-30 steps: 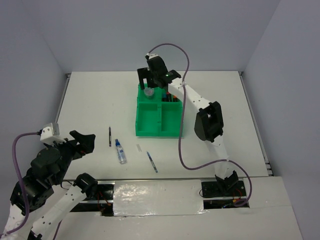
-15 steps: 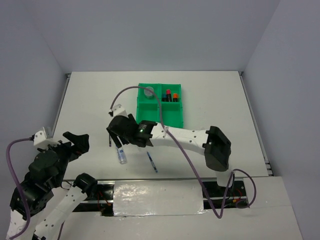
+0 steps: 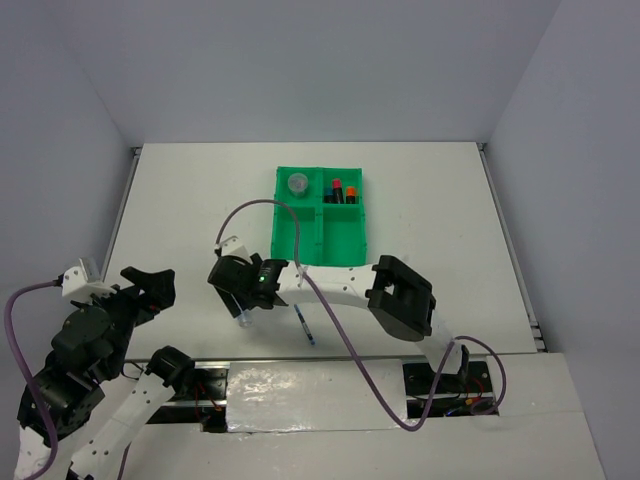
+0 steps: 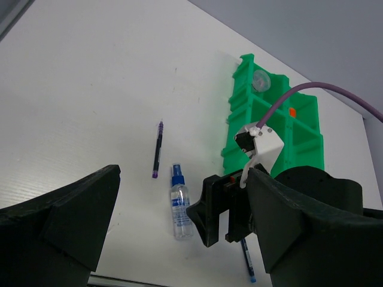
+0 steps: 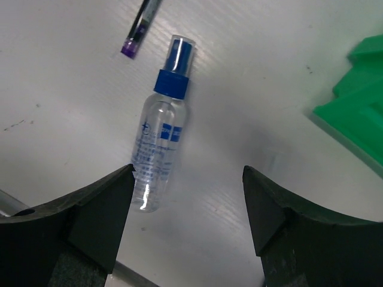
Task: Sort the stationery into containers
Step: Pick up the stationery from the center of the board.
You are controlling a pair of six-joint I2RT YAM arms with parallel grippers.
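Note:
The green tray stands mid-table, with a grey disc in its far-left compartment and red-capped markers in the far-right one. A clear blue-capped bottle lies flat on the table. My right gripper hovers open just above it, the bottle's base beside the left finger; from above this gripper covers most of the bottle. A black pen lies left of the bottle, and a blue pen lies right of it. My left gripper is open and holds nothing, at the near left.
The right arm's forearm stretches leftward low over the table in front of the tray. A purple cable loops over the tray's left side. The table's near edge runs just in front of the blue pen.
My right arm swung from above the tray's far-left compartment down and left to the bottle, and its jaws narrowed a little. The left arm shifted slightly.

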